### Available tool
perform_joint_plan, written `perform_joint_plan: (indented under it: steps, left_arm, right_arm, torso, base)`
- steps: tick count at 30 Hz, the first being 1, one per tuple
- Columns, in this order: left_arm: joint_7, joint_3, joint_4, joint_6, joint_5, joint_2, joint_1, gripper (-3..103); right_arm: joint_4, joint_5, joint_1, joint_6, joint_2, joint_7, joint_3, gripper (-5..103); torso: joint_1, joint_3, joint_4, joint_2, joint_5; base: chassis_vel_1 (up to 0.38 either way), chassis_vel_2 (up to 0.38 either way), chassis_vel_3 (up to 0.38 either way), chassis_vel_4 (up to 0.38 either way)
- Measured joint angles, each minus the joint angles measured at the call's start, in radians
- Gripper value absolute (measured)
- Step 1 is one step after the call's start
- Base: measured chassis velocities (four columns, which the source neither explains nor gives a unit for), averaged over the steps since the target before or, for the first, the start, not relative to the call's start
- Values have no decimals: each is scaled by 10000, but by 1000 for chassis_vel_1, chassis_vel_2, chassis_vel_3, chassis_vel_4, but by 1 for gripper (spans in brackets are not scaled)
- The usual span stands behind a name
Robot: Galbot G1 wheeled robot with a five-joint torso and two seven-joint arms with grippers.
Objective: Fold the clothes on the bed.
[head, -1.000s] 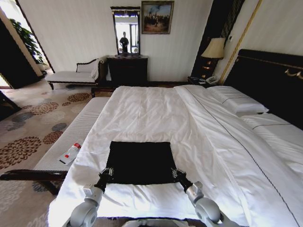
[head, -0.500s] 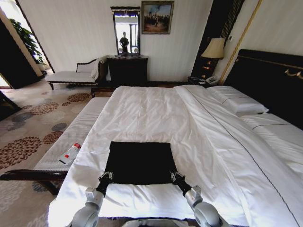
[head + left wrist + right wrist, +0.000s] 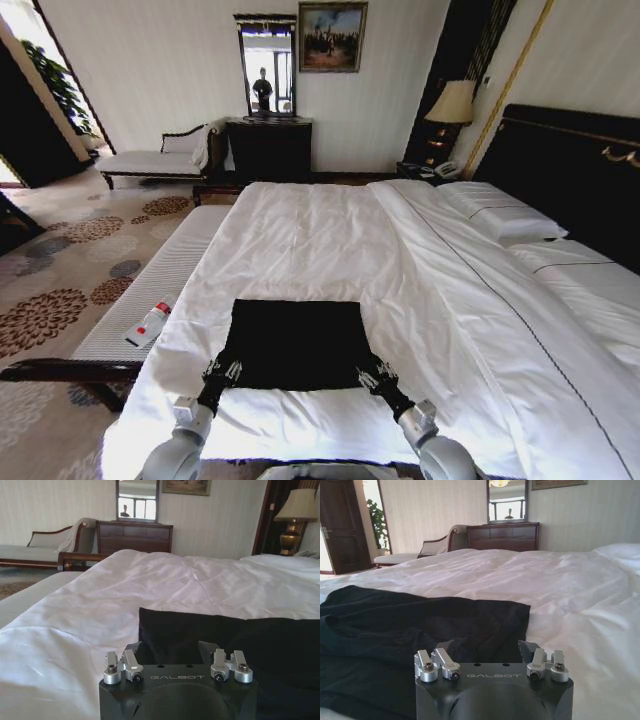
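Note:
The black T-shirt (image 3: 295, 340) lies flat as a neat rectangle on the white duvet of the bed (image 3: 330, 230), near its foot edge. My left gripper (image 3: 222, 370) sits at the shirt's near left corner and my right gripper (image 3: 370, 377) at its near right corner. In the left wrist view the left gripper (image 3: 170, 647) stands open, its fingers spread just above the edge of the dark cloth (image 3: 240, 640). The right gripper (image 3: 485, 647) is open too, hovering over the shirt's edge (image 3: 395, 625). Neither one grips the fabric.
A narrow white padded bench (image 3: 170, 280) runs along the bed's left side with a small bottle (image 3: 148, 324) on it. Pillows (image 3: 500, 215) and the dark headboard (image 3: 570, 170) are at the right. A chaise (image 3: 150, 160), dresser (image 3: 270, 150) and lamp (image 3: 452, 105) stand by the far wall.
Both arms have drawn back a little toward the bed's foot edge. The shirt lies as before.

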State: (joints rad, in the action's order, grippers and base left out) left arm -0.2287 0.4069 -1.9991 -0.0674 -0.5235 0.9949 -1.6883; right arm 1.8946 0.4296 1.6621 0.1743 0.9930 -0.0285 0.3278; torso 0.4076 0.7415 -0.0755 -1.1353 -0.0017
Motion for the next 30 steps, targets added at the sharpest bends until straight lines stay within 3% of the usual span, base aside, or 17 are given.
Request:
perform_joint_plan:
  steps: [1, 4, 5, 8, 10, 14, 20, 27, 30]
  left_arm:
    - [0, 0, 0, 0, 0, 0, 0, 64]
    - [-255, 182, 78, 450, -905, -54, 693, 80]
    - [-255, 182, 78, 450, -905, -54, 693, 80]
    - [-452, 105, 447, 1102, -2205, -219, 1828, 96]
    - [-504, -55, 969, 1365, -2848, -275, 2594, 98]
    - [-407, -343, 1897, 1501, -3337, -304, 3616, 103]
    - [101, -949, 3398, 1529, -3608, -264, 4980, 98]
    - [552, -1367, 4862, 1643, -3928, 228, 6364, 95]
    - [693, -1501, 5257, 1717, -4067, 360, 6699, 86]
  right_arm:
    - [0, 0, 0, 0, 0, 0, 0, 75]
    - [153, 466, 16, -113, 48, -194, 416, 85]
    - [153, 466, 16, -113, 48, -194, 416, 85]
    - [372, 664, 111, -227, 22, -298, 751, 99]
    - [524, 711, 212, -294, -8, -347, 917, 100]
    - [707, 776, 286, -419, -77, -426, 1025, 100]
    - [928, 811, 470, -564, -173, -489, 1217, 100]
    - [1132, 916, 517, -769, -346, -579, 1297, 100]
    - [1187, 938, 567, -816, -365, -607, 1358, 100]
  torso:
    - [0, 0, 0, 0, 0]
    - [0, 1, -2, 0, 0]
    - [0, 1, -2, 0, 0]
    - [1, 1, -5, 0, 1]
    - [1, 1, -5, 0, -2]
    - [1, 2, -4, 1, -2]
    - [1, 2, -4, 1, -1]
    - [2, 2, -2, 1, 0]
    - [2, 2, -7, 1, 0]
  base:
    - [0, 0, 0, 0]
    - [0, 0, 0, 0]
    - [0, 0, 0, 0]
    - [0, 0, 0, 0]
    - [0, 0, 0, 0]
    - [0, 0, 0, 0]
    - [0, 0, 0, 0]
    - [0, 0, 0, 0]
    - [0, 0, 0, 0]
